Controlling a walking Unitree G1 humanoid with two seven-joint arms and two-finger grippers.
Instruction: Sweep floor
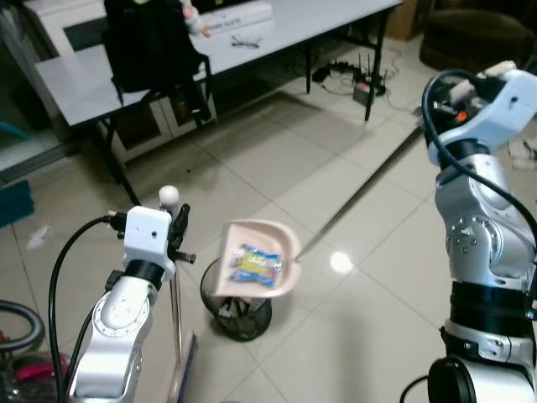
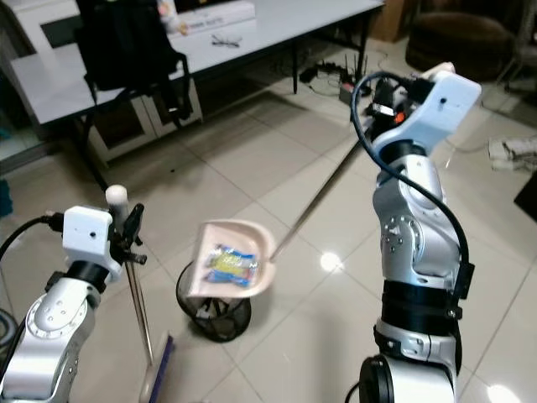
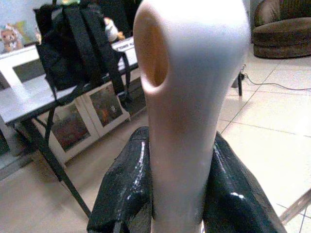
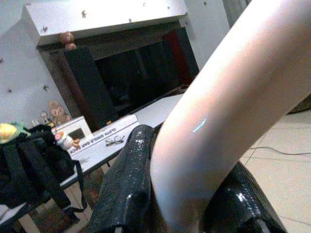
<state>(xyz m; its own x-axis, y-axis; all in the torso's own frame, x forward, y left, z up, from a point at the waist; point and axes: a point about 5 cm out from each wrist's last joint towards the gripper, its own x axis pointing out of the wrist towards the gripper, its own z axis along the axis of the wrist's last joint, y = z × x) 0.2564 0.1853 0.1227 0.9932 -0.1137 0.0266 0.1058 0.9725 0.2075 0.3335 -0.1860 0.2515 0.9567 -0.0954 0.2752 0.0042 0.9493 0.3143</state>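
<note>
Right claw (image 4: 180,194) clamps dustpan handle (image 2: 315,200) — dustpan (image 1: 256,260) over bin (image 1: 239,311) | wrapper (image 1: 256,264), seemingly, inside

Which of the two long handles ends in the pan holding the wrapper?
The right gripper's dustpan handle; its pan sits over the bin. The left gripper's is the broom.

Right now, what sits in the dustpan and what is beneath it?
The dustpan holds a yellow-and-blue wrapper. Beneath it stands a black mesh bin; the pan covers most of its opening, so its contents cannot be judged.
</note>
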